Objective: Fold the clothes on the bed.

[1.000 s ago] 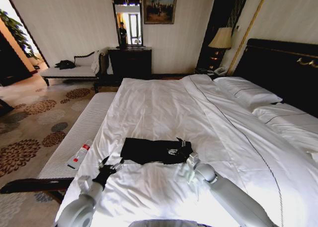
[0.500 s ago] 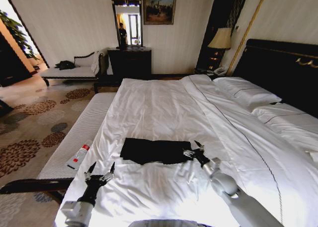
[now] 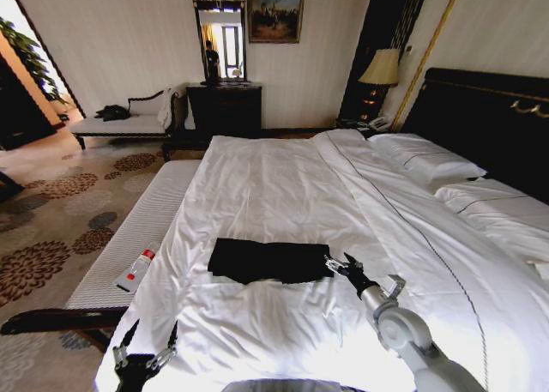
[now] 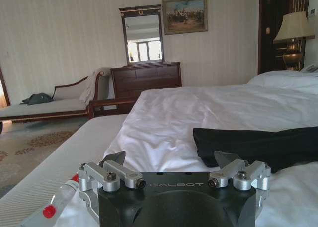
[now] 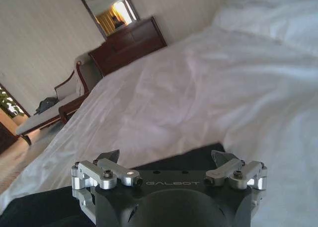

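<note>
The clothes (image 3: 270, 261) lie as a flat, folded black rectangle on the near part of the bed (image 3: 283, 186), which has white sheets. My right gripper (image 3: 339, 262) hovers open just off the right end of the clothes, with nothing between its fingers. In the right wrist view the right gripper (image 5: 165, 156) stands open low over the black clothes (image 5: 35, 207). My left gripper (image 3: 150, 339) is open at the bed's near left corner, well clear of the fabric. The left wrist view shows the left gripper (image 4: 170, 160) with the clothes (image 4: 258, 142) ahead of it.
A white bottle with a red cap (image 3: 135, 269) lies on the long bench (image 3: 146, 229) beside the bed, and the bottle (image 4: 54, 207) is close to my left gripper. Pillows (image 3: 429, 160) and a dark headboard are at the right. A chaise (image 3: 129, 122) and a dresser (image 3: 225, 107) stand by the far wall.
My right gripper came off the right end of the clothes and drew back a little. My left arm pulled back toward the near left corner. The clothes stayed flat.
</note>
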Robot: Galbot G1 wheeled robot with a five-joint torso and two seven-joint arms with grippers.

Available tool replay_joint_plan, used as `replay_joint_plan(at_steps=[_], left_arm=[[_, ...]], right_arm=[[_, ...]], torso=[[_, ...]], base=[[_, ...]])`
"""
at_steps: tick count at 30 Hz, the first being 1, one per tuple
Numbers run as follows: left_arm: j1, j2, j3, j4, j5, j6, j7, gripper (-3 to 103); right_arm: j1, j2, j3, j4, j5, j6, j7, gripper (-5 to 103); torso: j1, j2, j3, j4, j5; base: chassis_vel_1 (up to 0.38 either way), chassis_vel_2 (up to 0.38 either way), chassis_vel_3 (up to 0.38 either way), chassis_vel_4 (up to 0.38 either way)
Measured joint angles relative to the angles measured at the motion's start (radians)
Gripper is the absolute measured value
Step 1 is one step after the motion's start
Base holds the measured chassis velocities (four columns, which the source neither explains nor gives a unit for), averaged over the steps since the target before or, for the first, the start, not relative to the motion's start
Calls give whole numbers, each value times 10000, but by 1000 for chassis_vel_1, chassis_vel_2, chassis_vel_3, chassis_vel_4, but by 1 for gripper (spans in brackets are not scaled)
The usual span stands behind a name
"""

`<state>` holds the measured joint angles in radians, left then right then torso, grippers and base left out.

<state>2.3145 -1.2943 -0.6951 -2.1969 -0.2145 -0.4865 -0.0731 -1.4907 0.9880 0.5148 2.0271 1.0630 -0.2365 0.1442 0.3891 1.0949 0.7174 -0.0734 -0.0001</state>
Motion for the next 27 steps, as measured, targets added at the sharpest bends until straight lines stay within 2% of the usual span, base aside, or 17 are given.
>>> replay_joint_plan(at_steps=[6, 11, 27], left_arm=[[-47, -10, 254, -285, 193, 346, -113, 100], [-56, 13, 317, -397, 253, 547, -198, 100], [-79, 30, 324, -401, 243, 583, -218, 100]], right_arm=[[509, 42, 158, -649, 1588, -546, 36, 100], [882, -2, 288, -1183, 2345, -831, -23, 100], [1859, 187, 261, -3259, 2800, -1482, -525, 100]], torso=[[0, 0, 0, 0, 2], [0, -1, 1, 0, 1], [2, -2, 1, 0, 2]], base=[[0, 0, 0, 0], [0, 0, 0, 0], [0, 0, 0, 0]])
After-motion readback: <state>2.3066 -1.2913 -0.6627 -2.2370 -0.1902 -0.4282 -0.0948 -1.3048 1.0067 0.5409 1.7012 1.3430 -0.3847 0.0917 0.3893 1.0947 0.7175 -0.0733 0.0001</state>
